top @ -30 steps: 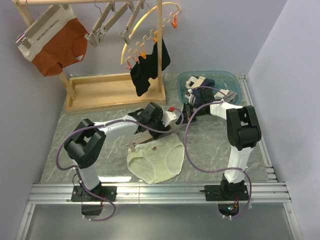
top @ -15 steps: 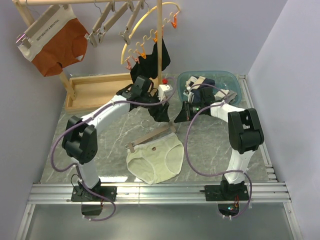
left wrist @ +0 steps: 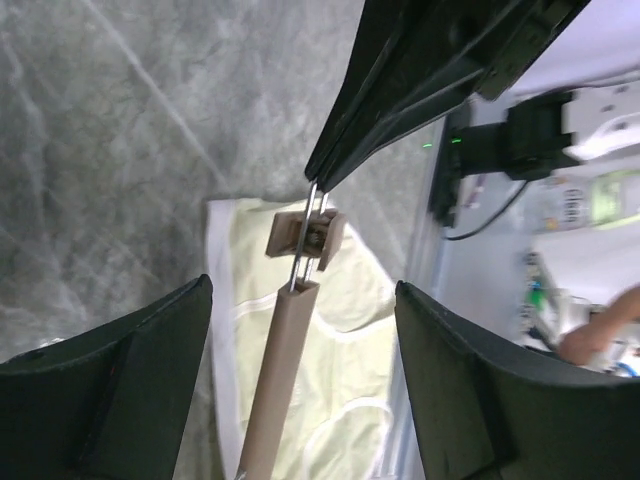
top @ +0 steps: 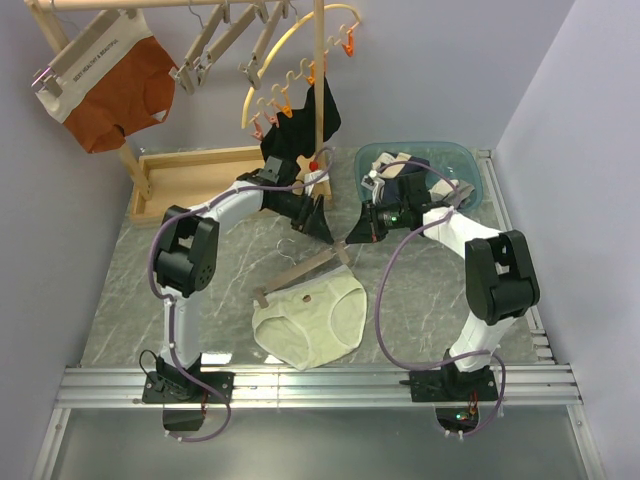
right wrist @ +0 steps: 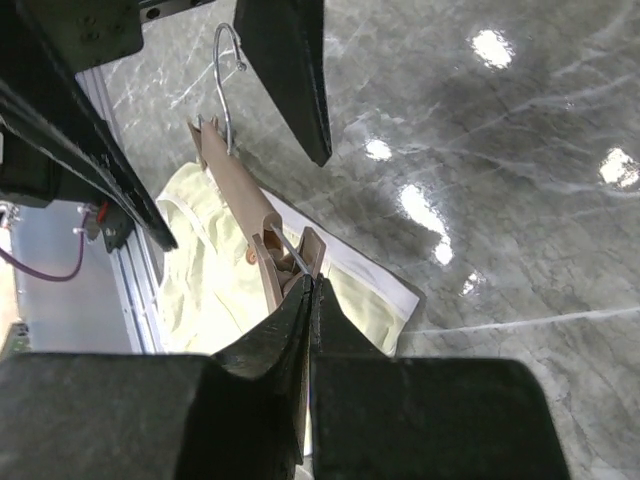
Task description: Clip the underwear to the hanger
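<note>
The right gripper (right wrist: 310, 290), closed tight, pinches the hanger (right wrist: 235, 182) by its end clip over the underwear (top: 310, 322); the left gripper (left wrist: 300, 292) gapes empty at its 10 o'clock.

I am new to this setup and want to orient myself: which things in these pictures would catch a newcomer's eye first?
The pale underwear lies on the table, near centre, with the wooden hanger slanting along its waistband. The right gripper is shut on the clip at the hanger's right end, while the left gripper hangs open above it. Rust-orange briefs hang at the back left.
</note>
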Controlling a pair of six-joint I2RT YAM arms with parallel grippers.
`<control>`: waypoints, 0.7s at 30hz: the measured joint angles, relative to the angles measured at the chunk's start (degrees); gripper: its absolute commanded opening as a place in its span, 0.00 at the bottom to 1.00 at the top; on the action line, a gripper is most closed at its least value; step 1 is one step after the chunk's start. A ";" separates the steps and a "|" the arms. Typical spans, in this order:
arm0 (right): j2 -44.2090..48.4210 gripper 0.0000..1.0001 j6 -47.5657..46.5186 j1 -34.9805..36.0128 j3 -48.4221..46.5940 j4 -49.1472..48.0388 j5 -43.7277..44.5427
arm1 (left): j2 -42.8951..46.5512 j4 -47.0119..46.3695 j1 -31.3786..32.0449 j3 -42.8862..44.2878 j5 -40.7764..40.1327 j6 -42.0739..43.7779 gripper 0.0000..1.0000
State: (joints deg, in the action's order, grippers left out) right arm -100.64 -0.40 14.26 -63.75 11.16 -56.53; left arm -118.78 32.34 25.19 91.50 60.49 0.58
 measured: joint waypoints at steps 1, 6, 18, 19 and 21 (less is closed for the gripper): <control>0.35 0.00 -0.35 0.22 0.11 0.07 0.13 | -0.35 -0.39 -0.42 0.15 1.68 -1.31 0.77; 1.31 0.00 -1.20 1.38 0.13 0.07 0.59 | -1.25 -1.79 0.07 0.24 6.10 -4.33 0.77; 1.75 0.00 -1.40 2.75 0.13 0.07 1.73 | -3.56 -0.96 0.90 0.35 7.80 -4.48 0.61; 1.75 0.00 -1.40 2.75 0.13 0.07 1.84 | -3.69 -0.81 0.90 0.35 7.78 -4.42 0.57; 1.75 0.00 -1.40 2.75 0.13 0.11 1.90 | -3.82 -0.46 0.90 0.35 7.76 -4.35 0.53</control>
State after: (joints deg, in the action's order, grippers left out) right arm -98.89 -1.80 17.02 -63.61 11.27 -54.63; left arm -122.61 31.88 26.09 91.85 68.25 -3.77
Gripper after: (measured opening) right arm 0.008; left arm 0.571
